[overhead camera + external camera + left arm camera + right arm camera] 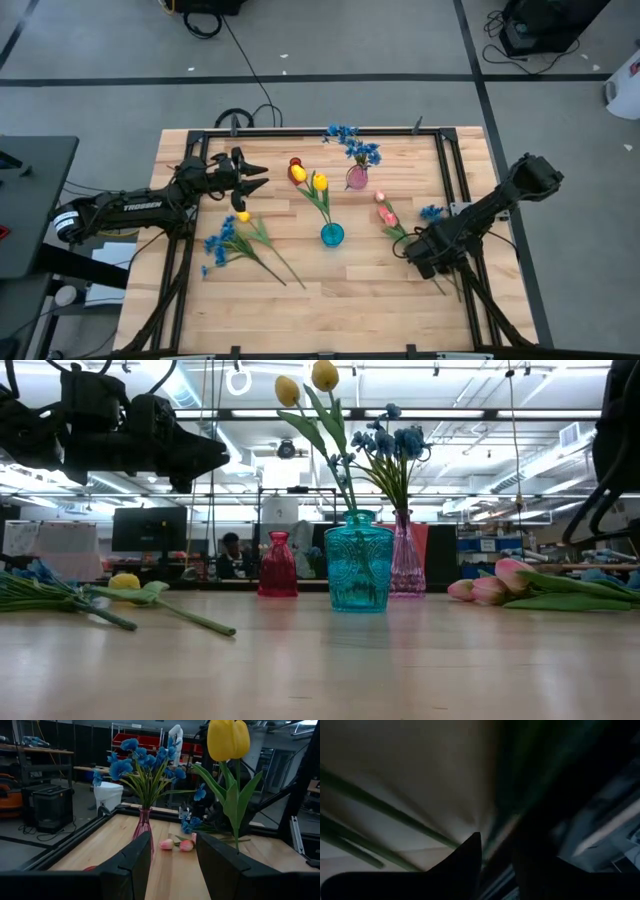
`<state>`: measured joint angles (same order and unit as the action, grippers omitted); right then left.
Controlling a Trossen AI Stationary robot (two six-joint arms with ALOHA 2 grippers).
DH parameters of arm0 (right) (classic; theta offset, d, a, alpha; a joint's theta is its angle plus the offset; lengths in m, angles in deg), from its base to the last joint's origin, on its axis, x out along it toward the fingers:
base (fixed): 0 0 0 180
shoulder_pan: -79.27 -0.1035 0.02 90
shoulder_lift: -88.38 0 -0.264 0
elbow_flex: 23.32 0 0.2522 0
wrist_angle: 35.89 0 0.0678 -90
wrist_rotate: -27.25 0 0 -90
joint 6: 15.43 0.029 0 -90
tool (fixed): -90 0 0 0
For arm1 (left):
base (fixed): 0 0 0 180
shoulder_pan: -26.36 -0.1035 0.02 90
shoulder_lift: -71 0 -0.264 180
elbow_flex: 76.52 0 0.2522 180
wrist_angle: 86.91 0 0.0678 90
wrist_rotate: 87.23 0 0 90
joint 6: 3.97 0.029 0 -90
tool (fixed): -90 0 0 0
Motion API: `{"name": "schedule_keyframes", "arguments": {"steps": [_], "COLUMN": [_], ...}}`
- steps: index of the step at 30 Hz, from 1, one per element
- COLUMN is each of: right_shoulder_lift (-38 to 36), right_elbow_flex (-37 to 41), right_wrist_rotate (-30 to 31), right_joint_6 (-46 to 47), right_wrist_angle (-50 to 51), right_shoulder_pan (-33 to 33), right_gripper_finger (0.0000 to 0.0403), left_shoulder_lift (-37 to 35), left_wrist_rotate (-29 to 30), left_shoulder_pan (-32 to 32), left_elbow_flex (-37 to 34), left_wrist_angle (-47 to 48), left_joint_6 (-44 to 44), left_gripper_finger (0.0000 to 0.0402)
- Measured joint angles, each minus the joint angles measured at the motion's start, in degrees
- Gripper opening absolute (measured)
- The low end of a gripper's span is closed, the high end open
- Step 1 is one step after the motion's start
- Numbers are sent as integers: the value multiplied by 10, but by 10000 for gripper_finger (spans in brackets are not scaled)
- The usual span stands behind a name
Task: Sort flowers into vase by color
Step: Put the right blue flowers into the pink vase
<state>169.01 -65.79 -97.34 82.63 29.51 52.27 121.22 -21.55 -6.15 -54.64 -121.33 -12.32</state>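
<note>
Right now the flowers are partly sorted. Two yellow tulips (309,180) stand in the teal vase (332,235) in the middle of the table (300,300), so the yellow ones go together there. Blue sprigs (355,145) stand in the pink vase (356,178) just behind it, so that vase is for blue. A red vase (277,565) waits beside them with no flower in it, most likely for the pink ones. Some flowers lie flat on the wood. Pink tulips (385,212) and one blue sprig (431,212) lie on the right side. More blue sprigs (222,242) and one yellow tulip (243,216) lie on the left side. The right gripper (425,255) is down low on the green stems (395,815) of the right bunch. Its fingers are still partly open, likely to lift one flower, but I cannot tell which one. The left gripper (172,865) hangs above the table on the left, with its fingers spread and nothing between them.
</note>
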Motion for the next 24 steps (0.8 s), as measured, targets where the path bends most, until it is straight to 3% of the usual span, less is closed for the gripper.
{"name": "schedule_keyframes", "arguments": {"steps": [9,16,20,24], "right_shoulder_lift": [50,53,45,15], "right_elbow_flex": [-1,-1,-2,-16], "right_wrist_rotate": [-23,-22,-4,56], "right_joint_6": [-14,-20,-21,-16], "right_wrist_angle": [-49,-61,-64,-15], "right_shoulder_pan": [1,0,0,0], "right_gripper_finger": [107,22,19,19], "left_shoulder_lift": [0,0,0,0], "left_wrist_rotate": [-15,-15,-15,-15], "left_shoulder_pan": [0,0,0,0], "left_elbow_flex": [0,0,0,0], "left_wrist_angle": [0,-1,-1,-5], "left_joint_6": [0,1,1,-9], "left_gripper_finger": [163,163,163,163]}}
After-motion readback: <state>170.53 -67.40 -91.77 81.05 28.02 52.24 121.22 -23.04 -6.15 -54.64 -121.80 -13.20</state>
